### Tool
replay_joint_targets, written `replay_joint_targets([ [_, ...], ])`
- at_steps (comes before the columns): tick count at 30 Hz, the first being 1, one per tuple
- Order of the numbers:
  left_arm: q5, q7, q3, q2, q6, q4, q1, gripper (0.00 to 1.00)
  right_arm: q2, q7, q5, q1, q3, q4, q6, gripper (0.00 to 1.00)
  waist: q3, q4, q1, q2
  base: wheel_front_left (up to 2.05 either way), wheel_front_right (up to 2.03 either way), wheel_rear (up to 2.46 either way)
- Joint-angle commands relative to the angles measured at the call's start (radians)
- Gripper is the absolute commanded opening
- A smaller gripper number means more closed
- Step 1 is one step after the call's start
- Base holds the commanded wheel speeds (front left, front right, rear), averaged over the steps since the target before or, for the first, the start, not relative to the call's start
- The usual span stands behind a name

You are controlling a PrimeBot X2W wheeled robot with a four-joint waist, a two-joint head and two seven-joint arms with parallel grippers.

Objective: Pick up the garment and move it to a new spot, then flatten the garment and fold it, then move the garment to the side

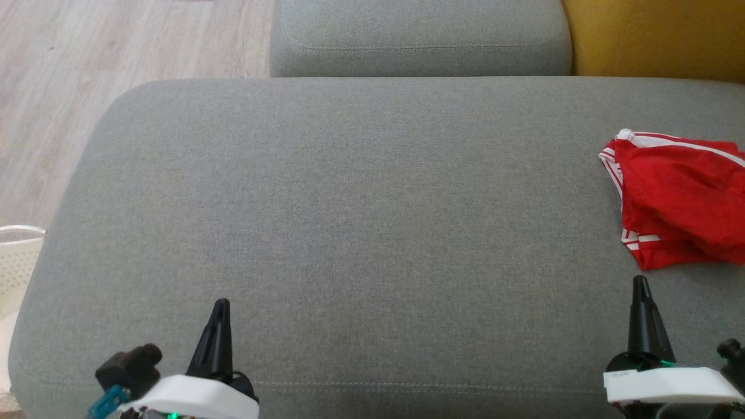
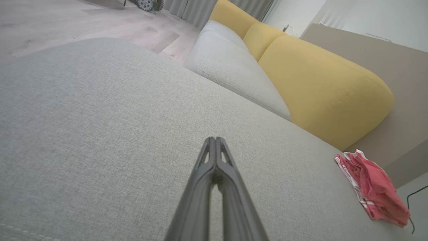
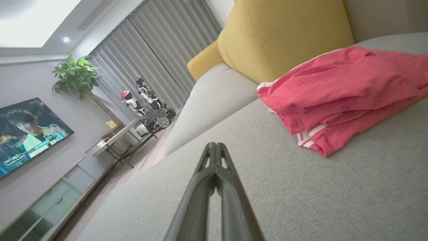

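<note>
**Garment folded and set aside**

Your left gripper [image 1: 221, 308] and right gripper [image 1: 641, 285] hover over the cushion's [image 1: 372, 192] near edge, jaws closed and empty, likely at rest after the work. Just beyond the right one, the red garment [image 1: 681, 198] lies loosely folded at the right edge.

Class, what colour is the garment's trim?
White stripes on the red garment, clearest in the right wrist view.

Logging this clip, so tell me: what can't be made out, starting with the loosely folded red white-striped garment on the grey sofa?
Red white-striped garment: head view's right edge cuts it off.
Its type: folds hide it, all views.
White perforated basket: head view's left edge crops it.
</note>
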Motion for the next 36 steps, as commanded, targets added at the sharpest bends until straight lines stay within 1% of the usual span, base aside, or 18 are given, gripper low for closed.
replay_joint_targets([
  [1, -0.038, 0.007, 0.027, 0.014, -0.01, -0.025, -0.055, 0.0, -0.019, 0.006, 0.044, -0.048, 0.001, -0.029, 0.002, 0.0, 0.001, -0.002, 0.0, 0.0, 0.0, 0.0, 0.0],
  [36, -0.458, 0.098, 0.115, 0.021, -0.067, 0.042, -0.131, 0.0, -0.026, 0.097, 0.459, -0.107, -0.038, -0.016, 0.004, 0.0, 0.009, -0.035, 0.0, 0.0, 0.0, 0.0, 0.0],
])
